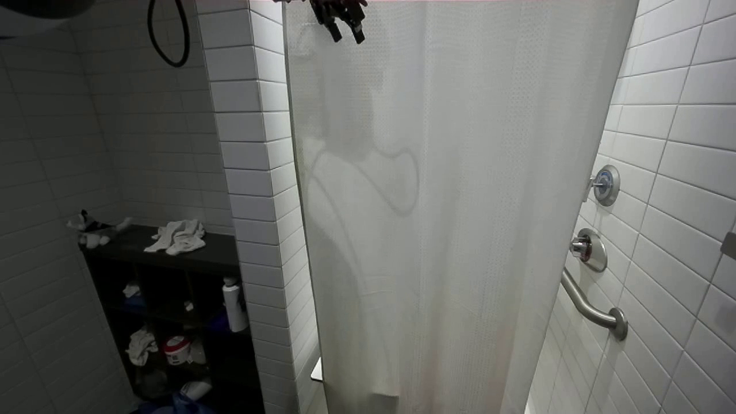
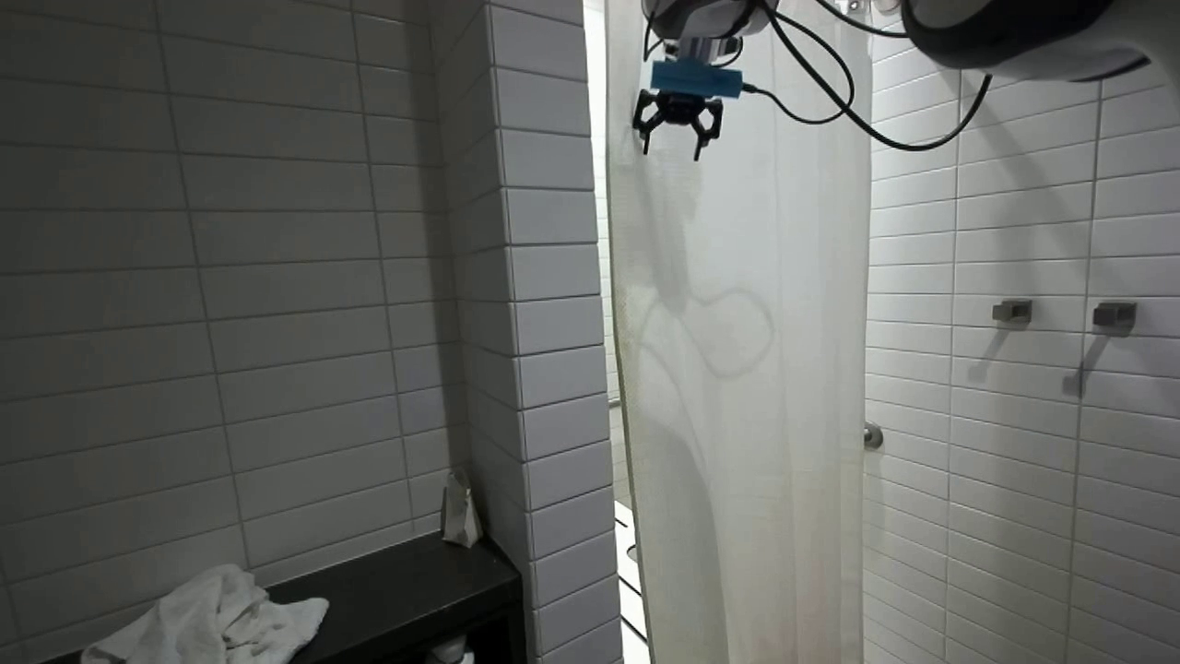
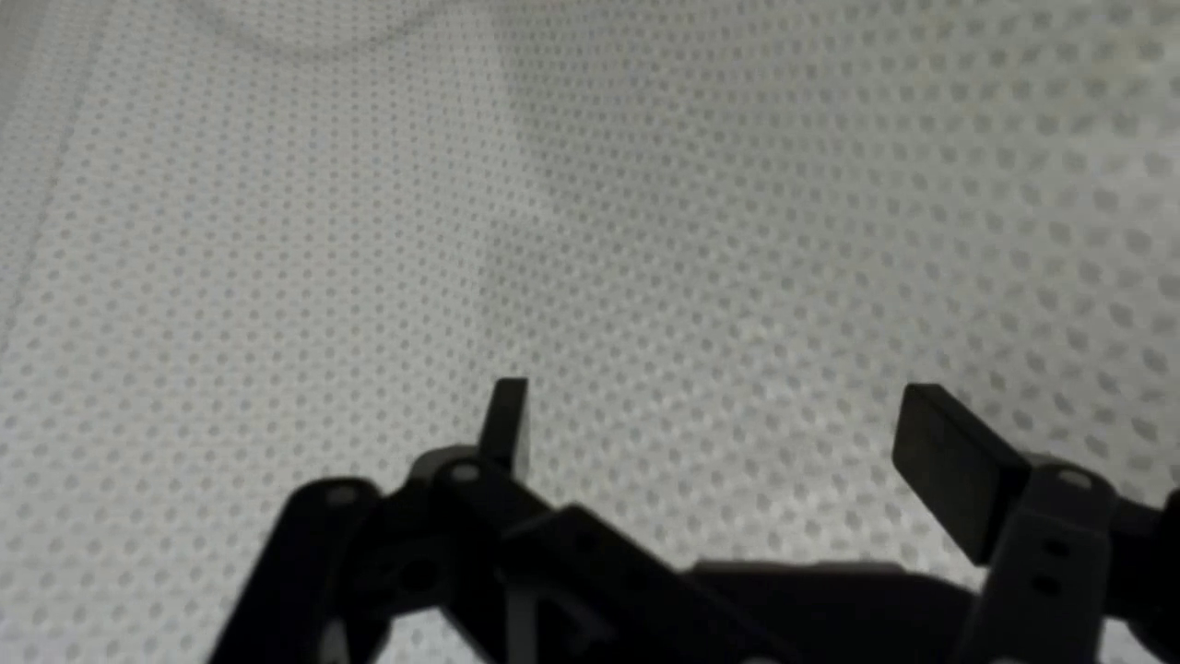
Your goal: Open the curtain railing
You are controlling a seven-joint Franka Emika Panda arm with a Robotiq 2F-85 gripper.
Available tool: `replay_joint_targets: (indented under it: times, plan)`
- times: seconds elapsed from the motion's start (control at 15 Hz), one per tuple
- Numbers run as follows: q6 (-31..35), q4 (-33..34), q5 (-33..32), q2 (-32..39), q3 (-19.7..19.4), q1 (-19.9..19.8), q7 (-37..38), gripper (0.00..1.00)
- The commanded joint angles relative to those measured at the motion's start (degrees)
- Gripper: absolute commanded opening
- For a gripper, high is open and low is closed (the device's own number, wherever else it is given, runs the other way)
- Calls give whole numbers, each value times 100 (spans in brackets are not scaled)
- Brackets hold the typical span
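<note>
Curtain (image 1: 454, 201) drawn, likely pre-grasp step

Hangs beside tiled pillar (image 2: 558, 323), narrow gap between. Tool (image 2: 671, 154) up high near curtain's pillar-side edge, jaws spread, pinching nothing. Next probably: settle a fold between jaws, clamp, drag sideways to widen gap.

Curtain (image 1: 460, 201): top and foot cut off in both exterior views.
Pincer (image 1: 348, 41): upper part cropped in an exterior view, base in wrist view.
Grab bar (image 1: 586, 309): one end hidden behind curtain.
White cloth (image 2: 212, 622): lower part cropped in an exterior view.
Arm (image 2: 1028, 37): cropped at right.
Small pale item (image 1: 188, 306): too small to identify.
</note>
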Motion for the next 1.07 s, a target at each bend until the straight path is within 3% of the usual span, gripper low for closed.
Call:
replay_joint_targets:
  times: [0.0, 0.4, 1.0]
  plan:
    - [301, -330, -198, -205, -35, 106, 241, 100]
    - [420, -401, -365, -217, -63, 121, 418, 100]
    - [-173, -993, -796, -842, -40, 141, 615, 100]
